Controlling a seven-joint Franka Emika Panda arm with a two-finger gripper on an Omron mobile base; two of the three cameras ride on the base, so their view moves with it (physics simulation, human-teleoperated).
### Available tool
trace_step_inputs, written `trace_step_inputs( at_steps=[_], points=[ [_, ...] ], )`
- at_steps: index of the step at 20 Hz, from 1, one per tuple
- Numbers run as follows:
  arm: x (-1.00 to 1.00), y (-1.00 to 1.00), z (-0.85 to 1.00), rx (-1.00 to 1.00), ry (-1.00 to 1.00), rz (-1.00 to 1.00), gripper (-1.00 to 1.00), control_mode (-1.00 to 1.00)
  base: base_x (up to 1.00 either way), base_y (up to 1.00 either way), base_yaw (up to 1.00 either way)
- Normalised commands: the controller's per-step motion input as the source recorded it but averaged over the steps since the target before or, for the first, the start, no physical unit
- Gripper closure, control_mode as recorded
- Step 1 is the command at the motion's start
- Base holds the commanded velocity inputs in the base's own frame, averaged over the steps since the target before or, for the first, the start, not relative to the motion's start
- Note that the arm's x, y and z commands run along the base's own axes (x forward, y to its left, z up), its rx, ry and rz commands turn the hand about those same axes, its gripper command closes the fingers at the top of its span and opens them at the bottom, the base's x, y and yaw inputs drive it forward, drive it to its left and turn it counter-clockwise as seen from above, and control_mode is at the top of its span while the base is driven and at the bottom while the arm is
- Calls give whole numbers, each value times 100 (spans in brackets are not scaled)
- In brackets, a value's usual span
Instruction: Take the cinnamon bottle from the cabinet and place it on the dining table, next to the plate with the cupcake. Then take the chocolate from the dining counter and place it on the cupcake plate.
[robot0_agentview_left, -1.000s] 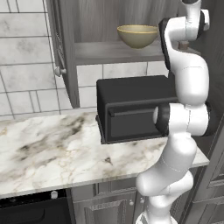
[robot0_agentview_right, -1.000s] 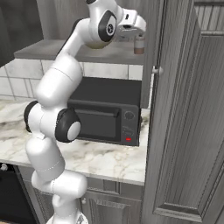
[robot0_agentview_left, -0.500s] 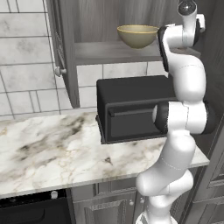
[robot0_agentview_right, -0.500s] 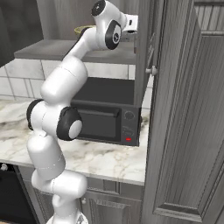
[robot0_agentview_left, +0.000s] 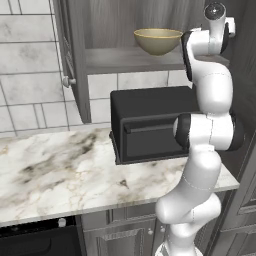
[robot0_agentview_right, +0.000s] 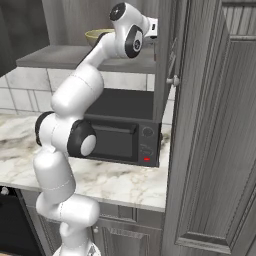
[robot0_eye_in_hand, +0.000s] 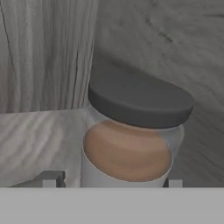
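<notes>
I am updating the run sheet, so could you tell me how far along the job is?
Done: nothing is delivered yet; the arm is reaching into the cabinet beside the bowl. In hand: the gripper has its fingertips on either side of the bottle, which stands on the shelf; a firm grip is unclear. Left: carry it to the table, then move the chocolate.

1. Left base view: set behind the arm on its left, looking forward and down over the marble counter (robot0_agentview_left: 65, 170) toward the black microwave (robot0_agentview_left: 150, 125) and the cabinet (robot0_agentview_left: 125, 57) shelf above.
2. Right base view: set behind on the right, facing the same microwave (robot0_agentview_right: 125, 140), shelf (robot0_agentview_right: 60, 57) and tan bowl (robot0_agentview_right: 97, 36), with tall cupboards (robot0_agentview_right: 220, 125) alongside.
3. Hand view: very near, inside the cabinet, facing the cinnamon bottle (robot0_eye_in_hand: 131, 131).
</notes>
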Motion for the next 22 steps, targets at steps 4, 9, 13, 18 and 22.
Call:
trace_step_inputs(
  at_steps=[4, 9, 13, 18, 22],
  points=[
    [1, -31, 0, 0, 0, 0, 100, -100, 0, 0, 0],
    [-22, 29, 0, -5, -5, -3, 100, -100, 0, 0, 0],
    [-92, 63, 1, -4, -11, 7, 100, -100, 0, 0, 0],
    [-100, 65, -22, 0, -2, 13, 100, -100, 0, 0, 0],
    [-100, 61, 0, 0, 0, 10, 100, -100, 0, 0, 0]
  ],
)
